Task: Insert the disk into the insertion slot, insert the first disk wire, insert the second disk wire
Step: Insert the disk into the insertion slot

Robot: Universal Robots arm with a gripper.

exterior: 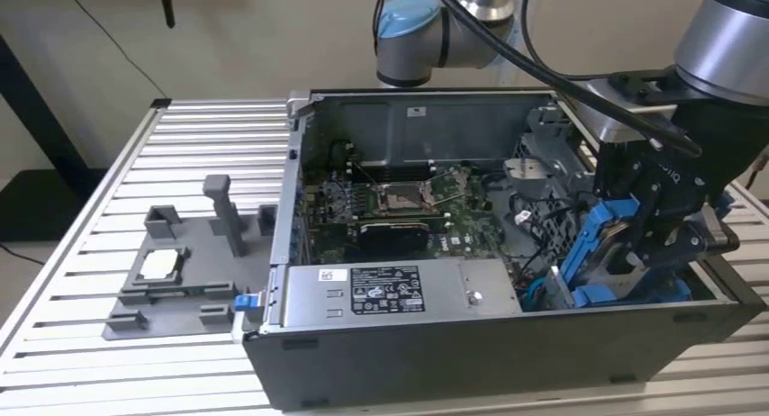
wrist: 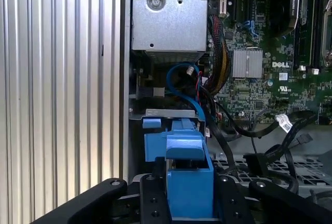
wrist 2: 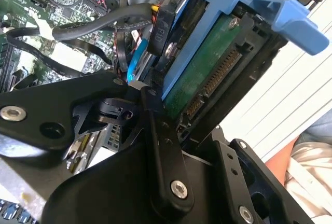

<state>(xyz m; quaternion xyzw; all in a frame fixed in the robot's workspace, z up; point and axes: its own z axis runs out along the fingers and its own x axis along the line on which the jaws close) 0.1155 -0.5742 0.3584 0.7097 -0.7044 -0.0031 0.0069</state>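
In the exterior view my gripper (exterior: 643,254) is shut on the disk (exterior: 607,245), which stands on edge in its bright blue carrier at the right front corner of the open computer case (exterior: 505,344). The second wrist view shows the disk's green underside (wrist 2: 207,73) and its connector row, with a black finger (wrist 2: 161,130) pressed against it. The blue carrier (wrist: 189,177) sits between my fingers in the first wrist view, just above the insertion slot (wrist: 166,114), a grey metal bay with blue tabs. A blue cable (wrist: 181,86) and black cables (wrist 2: 104,24) hang beside the bay.
A long grey metal box with white stickers (exterior: 384,290) lies along the case's front wall. The green motherboard (exterior: 397,204) fills the case floor. A grey fixture (exterior: 180,272) rests on the slatted table (exterior: 72,344) at the exterior view's left.
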